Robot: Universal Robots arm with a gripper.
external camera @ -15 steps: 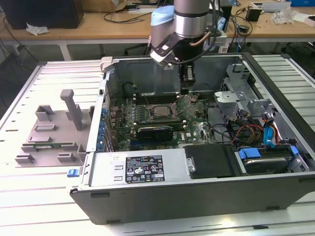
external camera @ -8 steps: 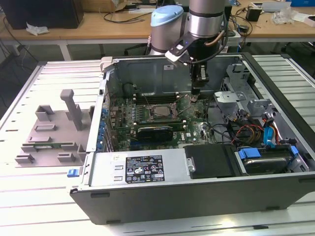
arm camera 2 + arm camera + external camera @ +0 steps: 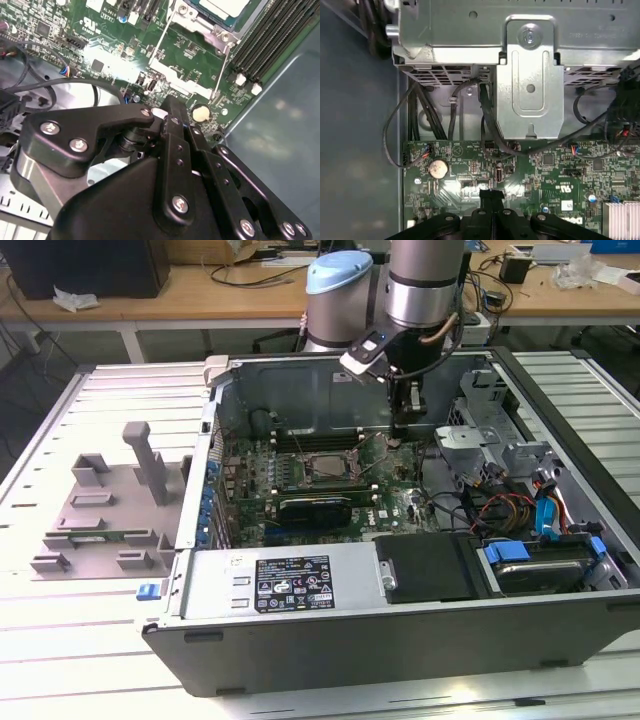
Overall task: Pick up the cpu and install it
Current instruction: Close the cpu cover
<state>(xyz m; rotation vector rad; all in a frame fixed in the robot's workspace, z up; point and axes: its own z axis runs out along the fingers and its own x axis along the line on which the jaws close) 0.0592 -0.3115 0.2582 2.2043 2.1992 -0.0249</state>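
My pincer is narrow, its fingers drawn together. It hangs low over the green motherboard inside the open computer case; I cannot tell whether the tip touches the board. Near the tip lies a round coin battery. Beyond it, apart from my pincer, the cpu sits flat in the metal-framed socket, silvery top up. In the exterior view the cpu lies toward the exterior view's left of my pincer. The black memory slots run alongside the socket. Past the board's edge, black cables loop under a steel bracket. Outside the case, a grey fixture rests on the worktop.
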